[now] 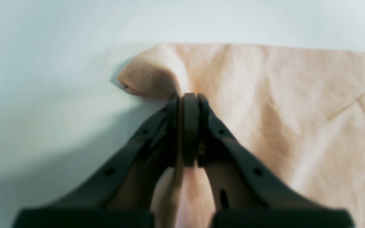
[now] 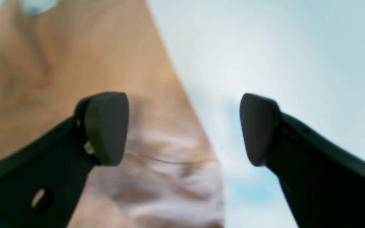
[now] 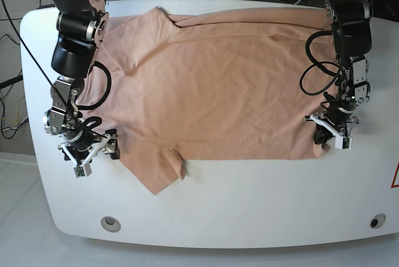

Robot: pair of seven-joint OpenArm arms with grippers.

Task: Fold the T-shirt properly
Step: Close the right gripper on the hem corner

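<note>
— What's on the white bench (image 3: 249, 204)?
— The T-shirt (image 3: 218, 92), spread flat. Left gripper (image 1: 188, 98) pinches its corner; right gripper (image 2: 182, 126) gapes wide over its sleeve edge.

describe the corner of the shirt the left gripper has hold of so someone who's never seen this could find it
Start at the white table and the peach T-shirt spread across most of it. Follow the shirt's near edge to its end on the base view's right, where the left gripper is shut on the T-shirt. That corner is bunched into a raised fold, unlike the flat cloth around it.
</note>
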